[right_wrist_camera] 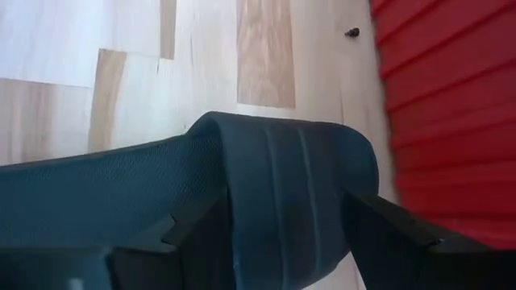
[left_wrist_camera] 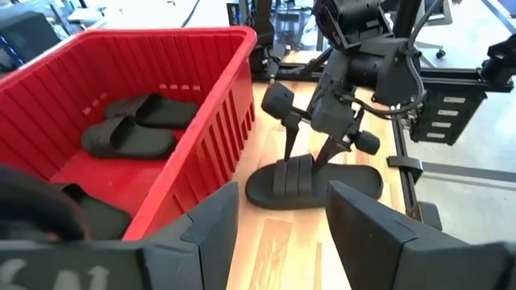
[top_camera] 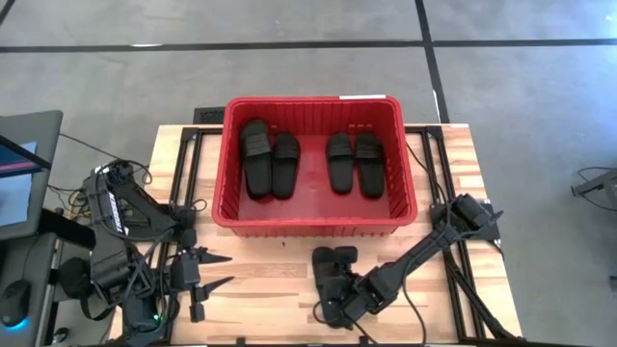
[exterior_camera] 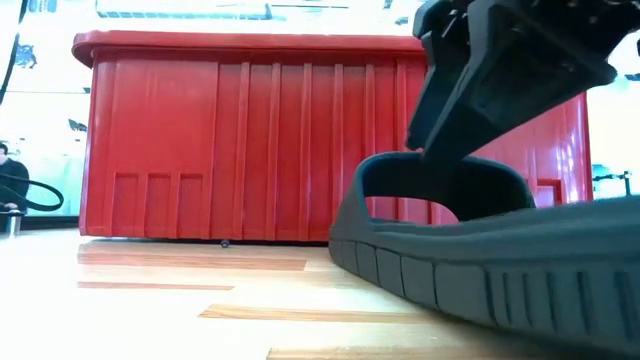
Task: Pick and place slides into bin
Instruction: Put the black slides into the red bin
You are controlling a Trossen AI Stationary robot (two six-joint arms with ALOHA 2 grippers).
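1. Near the front edge of the table (top_camera: 260, 275), just in front of the bin (top_camera: 313, 224), the right gripper (left_wrist_camera: 310, 157) stands over a black slide (left_wrist_camera: 314, 184) that lies flat on the wood, its fingers spread to either side of the strap
2. From the right wrist view the strap sits between the two dark fingers (right_wrist_camera: 395, 234), which look close to its edges but not yet pressed in; the slide shows no sign of being lifted
3. Four slides (top_camera: 310, 160) already lie inside the bin in two pairs, so the step in hand looks like the grasp of a fifth one
4. The next move calls for closing on the strap, raising the slide high enough to clear the thick red rim, and carrying it over the wall to a bare part of the bin floor
5. The left gripper (top_camera: 214, 272) waits at the table's front left, well apart from the slide, with its fingers spread and nothing between them
6. Hard to make out: in the high view the right arm covers much of the dark shape beneath it, so whether one slide or two lie there cannot be told
7. The low view is mostly filled by the slide's sole and the bin's ribbed wall, so the contact at the fingertips stays hidden there
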